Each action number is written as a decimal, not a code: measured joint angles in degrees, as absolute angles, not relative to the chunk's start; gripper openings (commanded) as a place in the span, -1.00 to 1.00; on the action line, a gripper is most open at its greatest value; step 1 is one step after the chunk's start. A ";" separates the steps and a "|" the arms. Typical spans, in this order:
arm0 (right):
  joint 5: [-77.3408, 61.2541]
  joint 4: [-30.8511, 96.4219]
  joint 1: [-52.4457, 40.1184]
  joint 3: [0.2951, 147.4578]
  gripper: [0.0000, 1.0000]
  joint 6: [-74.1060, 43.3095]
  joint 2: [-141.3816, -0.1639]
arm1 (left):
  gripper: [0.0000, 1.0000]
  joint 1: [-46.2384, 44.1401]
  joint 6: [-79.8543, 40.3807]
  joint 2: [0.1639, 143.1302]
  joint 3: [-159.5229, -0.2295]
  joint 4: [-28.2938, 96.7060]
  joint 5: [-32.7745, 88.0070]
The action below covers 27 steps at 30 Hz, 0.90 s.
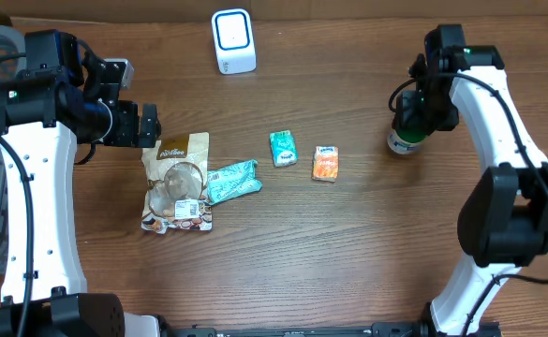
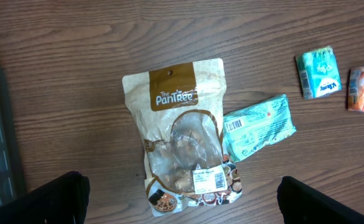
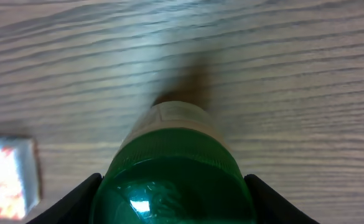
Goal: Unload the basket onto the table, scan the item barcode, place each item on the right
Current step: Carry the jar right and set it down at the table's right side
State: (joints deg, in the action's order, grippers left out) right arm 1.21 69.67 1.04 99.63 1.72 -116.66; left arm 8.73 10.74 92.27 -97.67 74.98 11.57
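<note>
Clamps right tool on green-capped plastic bottle near worktop's right edge; left tool wide open, empty, by brown snack pouch.

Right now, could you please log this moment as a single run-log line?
left gripper: open, near PanTree pouch | right gripper: shut on green-capped bottle | white scanner: nothing presented
</note>
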 measured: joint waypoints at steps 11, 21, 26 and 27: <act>0.03 68.73 2.55 99.61 0.99 1.10 -120.42 | 0.99 8.73 10.74 92.27 -97.67 74.98 11.57; -1.91 76.16 2.55 105.86 1.00 1.06 -121.34 | 0.99 8.73 10.74 92.27 -97.67 74.98 11.57; -9.02 85.27 2.42 121.08 0.99 -0.12 -121.47 | 0.99 8.73 10.74 92.27 -97.67 75.00 11.57; -11.88 86.70 2.28 124.25 1.00 -0.60 -121.47 | 0.99 8.73 10.74 92.27 -97.67 75.00 11.57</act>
State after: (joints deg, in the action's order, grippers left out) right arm -11.88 86.70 2.28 124.25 -0.60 -121.47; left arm 8.73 10.74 92.27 -97.67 75.00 11.57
